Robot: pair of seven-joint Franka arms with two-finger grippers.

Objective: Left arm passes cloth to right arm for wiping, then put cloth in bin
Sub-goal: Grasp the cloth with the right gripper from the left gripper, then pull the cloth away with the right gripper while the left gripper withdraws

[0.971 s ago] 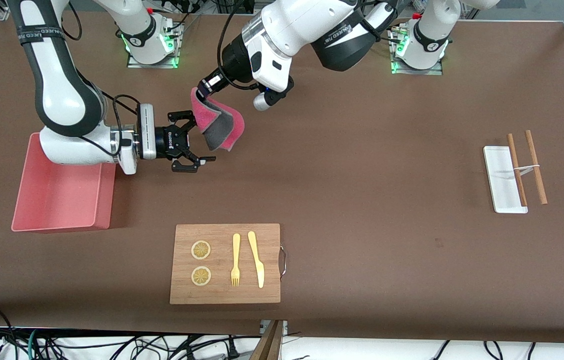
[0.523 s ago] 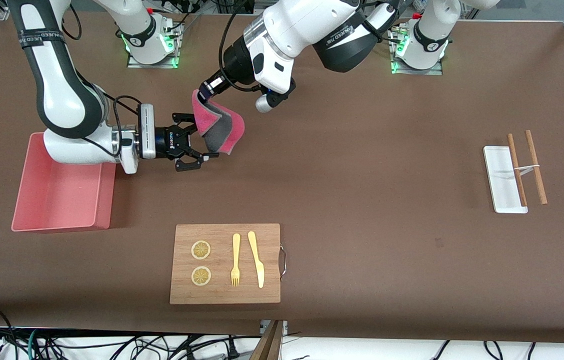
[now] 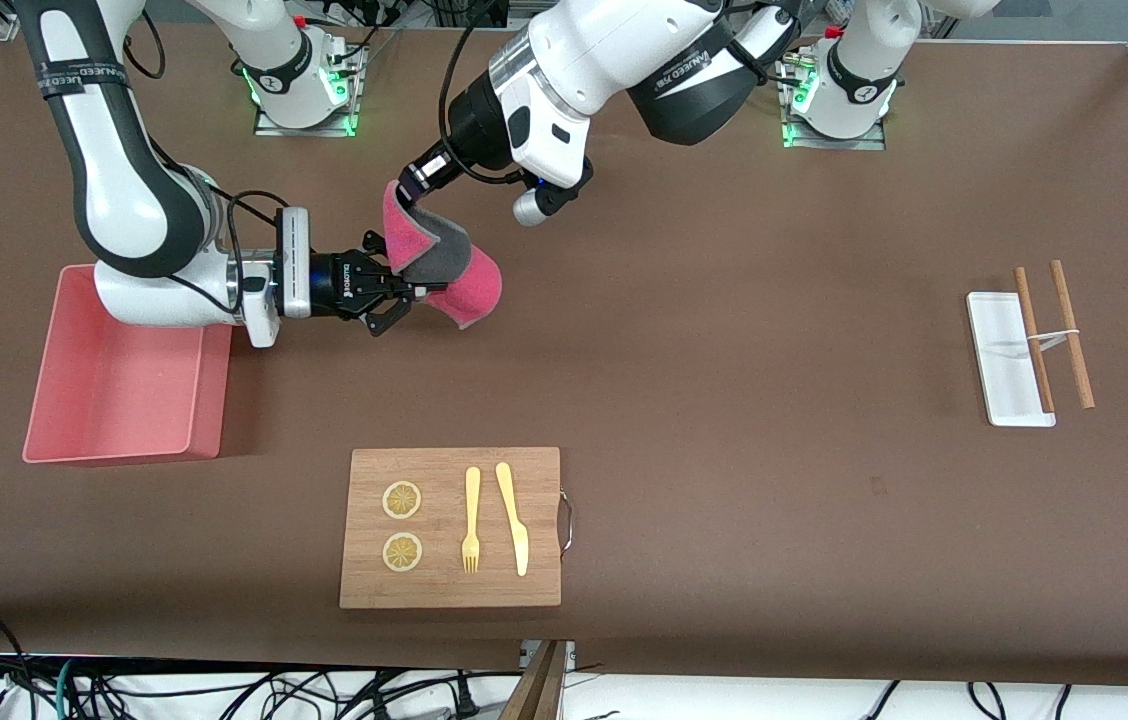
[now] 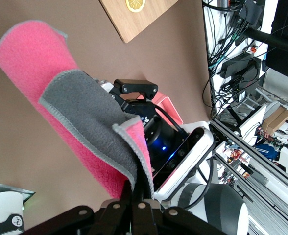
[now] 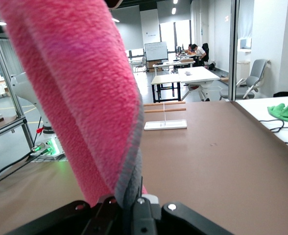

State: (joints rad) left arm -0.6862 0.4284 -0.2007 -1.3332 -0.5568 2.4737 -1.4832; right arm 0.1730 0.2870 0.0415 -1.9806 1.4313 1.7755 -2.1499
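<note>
I've got the cloth in the air, both tools closed on it: left tool pinching its upper end, right tool its lower edge. It hangs lengthwise over bare brown counter, near the bin.

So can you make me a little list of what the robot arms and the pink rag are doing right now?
cloth: held up over the table, pinched at both ends
left gripper: shut on the cloth's upper corner
right gripper: shut on the cloth's lower edge
stage: handover, both arms holding
bin: at the right arm's end of the table, nothing seen inside
cutting board: nearer the front camera, not touched
</note>
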